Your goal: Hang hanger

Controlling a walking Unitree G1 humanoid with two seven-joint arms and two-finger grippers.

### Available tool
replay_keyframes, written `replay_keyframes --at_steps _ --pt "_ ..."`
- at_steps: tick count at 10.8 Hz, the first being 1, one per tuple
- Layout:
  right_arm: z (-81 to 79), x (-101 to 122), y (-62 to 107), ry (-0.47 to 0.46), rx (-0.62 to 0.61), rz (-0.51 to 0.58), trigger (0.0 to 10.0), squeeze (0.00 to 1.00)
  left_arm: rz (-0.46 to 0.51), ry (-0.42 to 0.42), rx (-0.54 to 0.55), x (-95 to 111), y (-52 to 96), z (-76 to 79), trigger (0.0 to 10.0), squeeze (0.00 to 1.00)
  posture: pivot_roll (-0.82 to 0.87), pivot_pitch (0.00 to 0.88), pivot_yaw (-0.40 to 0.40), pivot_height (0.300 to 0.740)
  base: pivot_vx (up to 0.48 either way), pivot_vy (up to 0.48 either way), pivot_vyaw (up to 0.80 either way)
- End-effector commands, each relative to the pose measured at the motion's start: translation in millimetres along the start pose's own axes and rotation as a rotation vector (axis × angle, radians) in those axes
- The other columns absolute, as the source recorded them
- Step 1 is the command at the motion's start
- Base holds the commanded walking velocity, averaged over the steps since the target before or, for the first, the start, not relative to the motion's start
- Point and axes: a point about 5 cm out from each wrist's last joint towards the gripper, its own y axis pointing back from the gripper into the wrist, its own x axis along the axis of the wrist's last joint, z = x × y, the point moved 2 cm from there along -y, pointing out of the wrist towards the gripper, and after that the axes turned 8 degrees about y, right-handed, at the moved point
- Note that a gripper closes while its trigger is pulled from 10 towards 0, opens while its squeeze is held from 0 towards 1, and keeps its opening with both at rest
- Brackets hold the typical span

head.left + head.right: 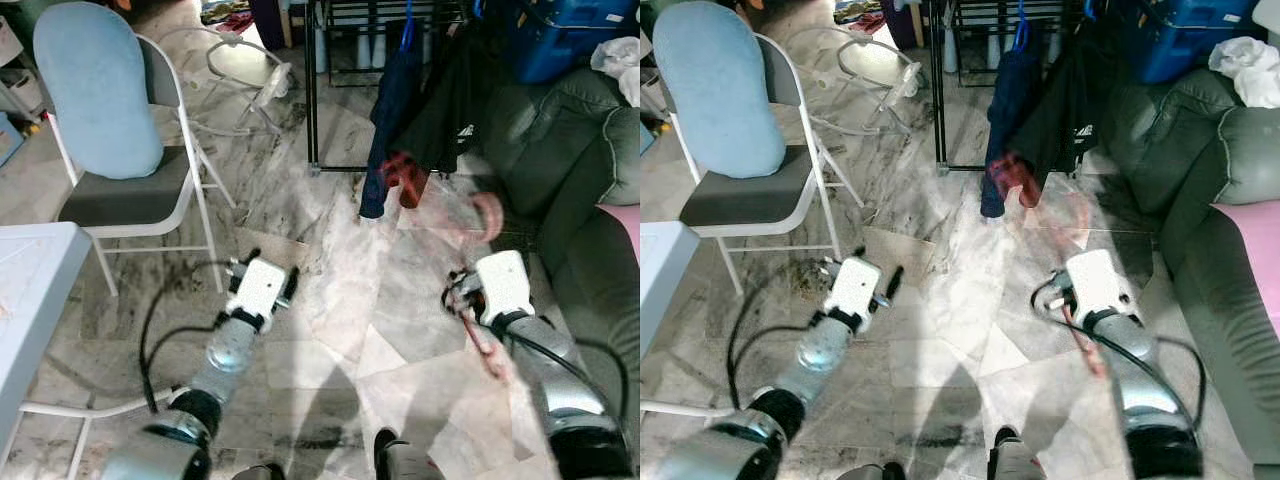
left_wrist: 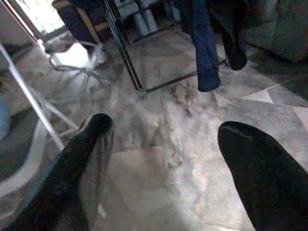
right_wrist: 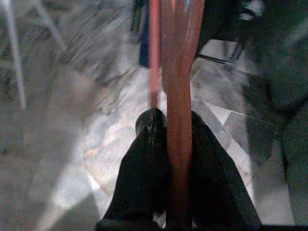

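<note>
Right gripper [image 3: 168, 144] has its jaws clamped on the red hanger [image 3: 179, 72] — it should stay level until the hook clears the black rack [image 1: 312, 90] ahead, while the left gripper [image 2: 163, 159], jaws wide, stays clear.

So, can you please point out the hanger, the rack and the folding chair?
hanger [image 3: 179, 96]: right wrist view, on the red bar held in the right hand.
rack [image 1: 311, 90]: left eye view, on its black left upright.
chair [image 1: 125, 188]: left eye view, on the grey seat.

Right claw [image 1: 1072, 262] grips a blurred red hanger [image 1: 1040, 205] near the rack [image 1: 938, 90].
</note>
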Motion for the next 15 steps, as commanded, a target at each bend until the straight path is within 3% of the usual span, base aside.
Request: replay_keyframes --at_steps 1,2,4,5,8,11,13,14,15 --pt "2.4 1 4.4 -0.034 -0.063 0.009 10.0 0.00 -0.038 0.032 0.011 -9 4.9 -4.0 10.0 0.20 -0.27 0.139 0.071 0.740 0.000 0.000 0.00" --pt "-5.2 -4 7.6 -0.076 -0.098 -0.004 10.0 0.00 -0.046 0.054 -0.001 -10 5.1 -1.0 10.0 0.00 -0.27 0.132 0.072 0.740 0.000 0.000 0.00" --pt "-34.8 -9 11.8 -0.114 -0.072 -0.021 10.0 0.00 -0.066 0.097 0.017 -11 4.4 -0.8 10.0 0.00 -0.28 0.110 0.073 0.740 0.000 0.000 0.00" --pt "-41.8 -9 12.4 -0.100 -0.058 -0.021 10.0 0.00 -0.082 0.128 0.035 -13 3.8 -1.6 10.0 0.00 -0.28 0.104 0.073 0.740 0.000 0.000 0.00" --pt "-52.3 -2 11.0 -0.096 -0.043 -0.012 10.0 0.00 -0.085 0.170 0.065 -8 -1.1 -4.0 10.0 0.00 -0.29 0.100 0.071 0.740 0.266 0.000 0.00" --pt "-73.2 3 12.1 -0.083 0.058 -0.007 10.0 0.00 -0.064 0.202 0.045 -1 -6.1 4.5 10.0 0.00 -0.29 0.109 0.069 0.740 0.361 0.000 0.00" --pt "-75.7 2 13.3 -0.071 0.068 -0.007 10.0 0.00 -0.061 0.209 0.043 -1 -6.2 5.6 10.0 0.00 -0.29 0.110 0.070 0.740 0.366 0.000 0.00" --pt "-75.4 2 13.1 -0.074 0.067 -0.008 10.0 0.00 -0.055 0.204 0.052 1 -6.7 4.6 10.0 0.22 -0.30 0.107 0.073 0.740 0.364 0.000 0.00" --pt "-75.0 2 13.0 -0.076 0.068 -0.007 10.0 0.00 -0.046 0.221 0.050 3 -8.0 4.9 10.0 1.00 -0.30 0.104 0.075 0.740 0.368 0.000 0.00"
